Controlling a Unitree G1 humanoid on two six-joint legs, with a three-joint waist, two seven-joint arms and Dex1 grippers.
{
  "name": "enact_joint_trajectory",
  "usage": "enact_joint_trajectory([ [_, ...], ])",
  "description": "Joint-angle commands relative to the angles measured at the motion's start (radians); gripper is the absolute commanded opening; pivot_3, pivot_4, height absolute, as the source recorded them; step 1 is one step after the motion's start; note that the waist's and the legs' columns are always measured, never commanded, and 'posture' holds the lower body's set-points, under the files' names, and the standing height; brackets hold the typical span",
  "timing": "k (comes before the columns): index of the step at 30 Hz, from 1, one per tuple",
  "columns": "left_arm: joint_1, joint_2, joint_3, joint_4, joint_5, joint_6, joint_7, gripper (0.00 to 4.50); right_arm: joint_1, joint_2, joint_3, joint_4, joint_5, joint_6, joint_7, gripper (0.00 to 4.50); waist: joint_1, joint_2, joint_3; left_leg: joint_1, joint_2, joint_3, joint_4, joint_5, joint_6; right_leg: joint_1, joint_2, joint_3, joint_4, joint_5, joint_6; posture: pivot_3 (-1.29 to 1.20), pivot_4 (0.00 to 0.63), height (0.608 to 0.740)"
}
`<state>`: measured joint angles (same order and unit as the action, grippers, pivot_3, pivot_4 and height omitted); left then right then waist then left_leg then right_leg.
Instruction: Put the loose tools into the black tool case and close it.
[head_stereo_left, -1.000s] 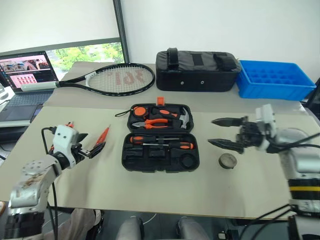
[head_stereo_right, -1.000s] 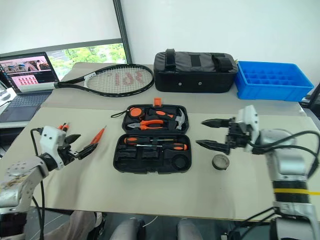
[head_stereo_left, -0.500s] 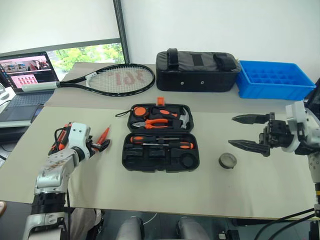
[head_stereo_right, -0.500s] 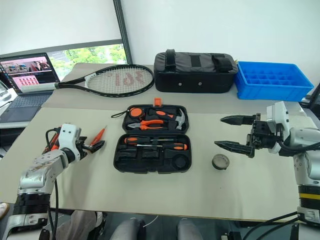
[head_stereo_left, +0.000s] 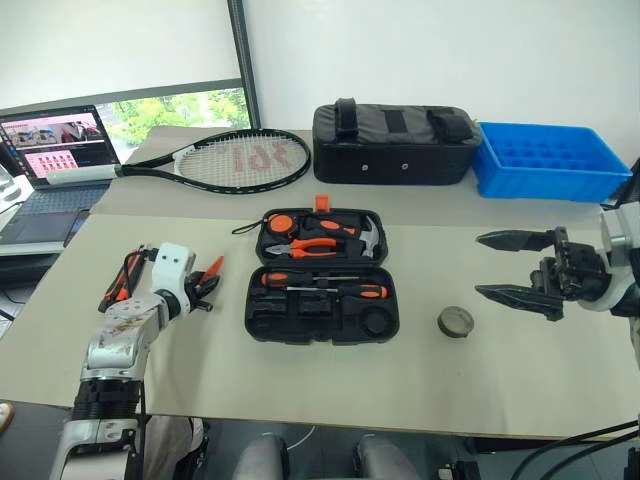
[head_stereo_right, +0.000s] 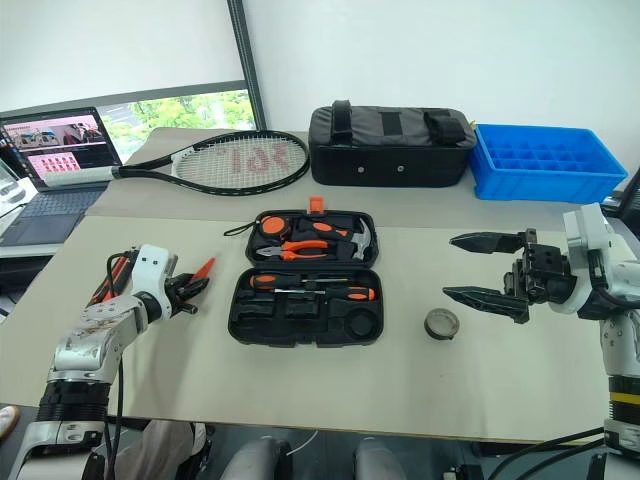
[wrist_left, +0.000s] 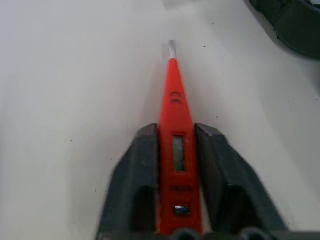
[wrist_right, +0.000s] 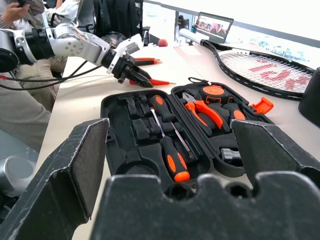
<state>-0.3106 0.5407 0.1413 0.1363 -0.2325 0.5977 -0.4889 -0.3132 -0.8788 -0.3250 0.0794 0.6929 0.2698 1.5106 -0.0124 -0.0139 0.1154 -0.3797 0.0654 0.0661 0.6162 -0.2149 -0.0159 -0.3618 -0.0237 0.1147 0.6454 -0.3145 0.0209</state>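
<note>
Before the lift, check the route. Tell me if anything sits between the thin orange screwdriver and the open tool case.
Nothing visible does. The left end effector is closed on the thin orange screwdriver, and only bare table lies between it and the open tool case. The utility knife lies on the far side from the case.

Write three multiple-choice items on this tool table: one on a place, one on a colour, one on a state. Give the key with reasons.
1. Where does the tape roll lie?
A. inside the tool case
B. on the table, right of the tool case
C. in the blue tray

2. What colour is the thin screwdriver?
A. orange
B. blue
C. green

3. How does the left gripper stand?
A. wide open over the racket
B. shut on the thin screwdriver
C. shut on the tape roll

Key: B, the roll sits on bare table beside the case; A, its body is orange; B, both fingers press its sides.
</note>
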Motion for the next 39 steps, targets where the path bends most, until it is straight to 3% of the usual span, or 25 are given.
enact_joint_trajectory([
  [1, 0.004, 0.005, 0.004, 0.03, 0.015, 0.008, 0.013, 0.5, -0.041, 0.009, -0.011, -0.017, 0.028, -0.015, 0.015, 4.5, -0.001, 0.0, 0.0, 0.001, 0.0, 0.0, 0.0, 0.0, 0.0, 0.0, 0.0, 0.0, 0.0, 0.0, 0.0, 0.0, 0.15, 0.708],
  [7, -0.038, 0.02, 0.015, 0.087, 0.016, -0.102, -0.014, 0.5, -0.03, 0.009, -0.007, 0.001, 0.01, -0.039, 0.05, 4.5, -0.002, 0.0, 0.0, 0.004, 0.0, 0.0, 0.0, 0.0, 0.0, 0.004, 0.0, 0.0, 0.0, 0.0, 0.0, 0.0, 0.15, 0.708],
  [15, -0.112, 0.053, -0.035, 0.022, -0.118, -0.351, -0.451, 0.5, 0.031, -0.032, -0.006, 0.005, -0.034, -0.083, 0.087, 4.5, 0.003, -0.002, 0.001, -0.001, 0.0, -0.001, 0.0, 0.0, 0.0, 0.003, -0.001, -0.003, -0.004, 0.0, 0.0, 0.0, 0.15, 0.708],
  [22, -0.131, 0.123, -0.275, -0.092, -0.029, -0.416, -0.721, 0.5, 0.067, -0.029, -0.025, -0.018, -0.015, -0.077, 0.072, 4.5, -0.002, 0.0, 0.002, -0.002, 0.0, -0.001, 0.0, 0.0, 0.0, 0.003, 0.0, -0.003, -0.006, 0.0, 0.0, 0.0, 0.15, 0.708],
  [30, -0.212, 0.135, -0.421, -0.047, 0.116, -0.408, -0.755, 0.5, 0.093, -0.02, -0.041, -0.035, -0.011, -0.082, 0.059, 4.5, -0.001, 0.0, 0.002, -0.002, 0.0, -0.002, 0.001, 0.0, 0.0, 0.003, 0.001, -0.002, -0.005, 0.0, 0.001, 0.0, 0.15, 0.708],
  [39, -0.274, 0.127, -0.435, 0.004, 0.151, -0.382, -0.757, 0.5, 0.116, -0.013, -0.051, -0.054, -0.003, -0.078, 0.05, 4.5, -0.002, 0.0, 0.002, -0.003, 0.0, -0.002, 0.001, 0.0, 0.0, 0.003, 0.002, -0.001, -0.005, 0.0, 0.001, 0.0, 0.15, 0.708],
])
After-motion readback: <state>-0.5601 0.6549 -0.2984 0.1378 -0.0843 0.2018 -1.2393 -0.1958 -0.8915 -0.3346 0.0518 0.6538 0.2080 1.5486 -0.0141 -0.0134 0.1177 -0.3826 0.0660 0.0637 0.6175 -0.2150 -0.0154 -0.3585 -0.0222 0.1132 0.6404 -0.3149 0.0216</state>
